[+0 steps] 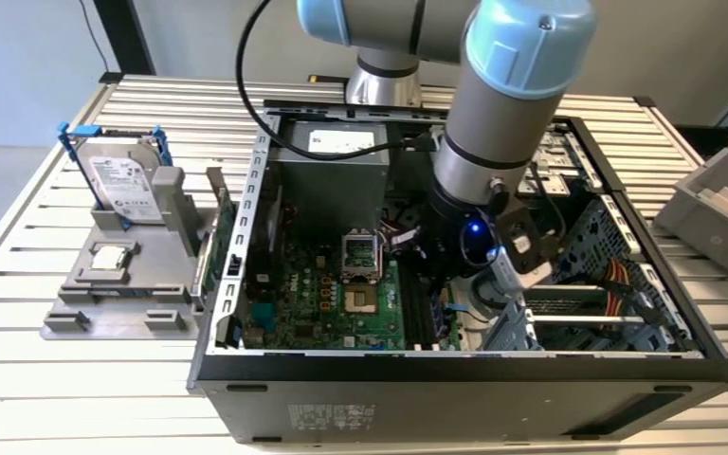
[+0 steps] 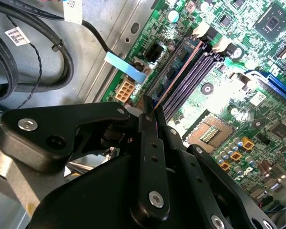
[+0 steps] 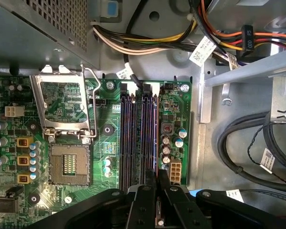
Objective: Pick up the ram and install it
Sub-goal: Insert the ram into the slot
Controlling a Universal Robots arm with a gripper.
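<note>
The ram [image 2: 177,77] shows edge-on as a thin strip running from my fingertips along the outermost black slot of the green motherboard [image 2: 238,119]. In the first wrist view the ram [image 3: 156,143] lies in line with the slot [image 3: 148,138] nearest the board's edge, beside the other slots [image 3: 127,138]. My gripper [image 2: 150,114] is shut on the ram's near end, with its black fingers [image 3: 144,200] pressed close on both sides. In the exterior view the gripper [image 1: 450,284] reaches down into the open computer case [image 1: 465,365], over the slots.
An open CPU socket [image 3: 69,164] with its raised lid [image 3: 62,102] lies beside the slots. Cable bundles [image 3: 248,138] and a drive cage [image 1: 591,303] crowd the other side. Left of the case, a grey fixture [image 1: 118,303] holds a hard drive [image 1: 124,180] and a CPU chip [image 1: 109,256].
</note>
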